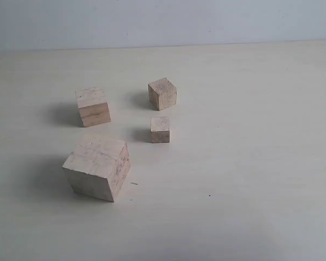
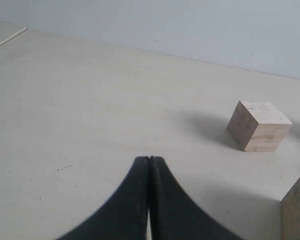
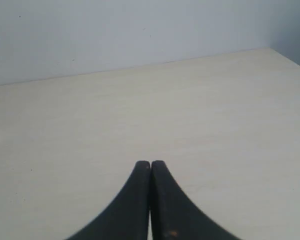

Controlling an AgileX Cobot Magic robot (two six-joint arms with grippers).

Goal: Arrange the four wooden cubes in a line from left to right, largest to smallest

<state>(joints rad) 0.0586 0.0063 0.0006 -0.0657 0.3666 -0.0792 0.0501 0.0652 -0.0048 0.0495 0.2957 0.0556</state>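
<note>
Though apart, four wooden cubes (image 1: 98, 167) (unaligned)

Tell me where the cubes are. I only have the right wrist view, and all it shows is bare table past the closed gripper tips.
Observer: The largest cube stands nearest the camera in the exterior view, left of the middle.
Operator: And the smallest one?
Observer: The smallest cube sits farther back and to the right of it, touching no other cube.
Operator: Is the left gripper holding anything?
Observer: No, the left gripper is shut with nothing between its tips.
</note>
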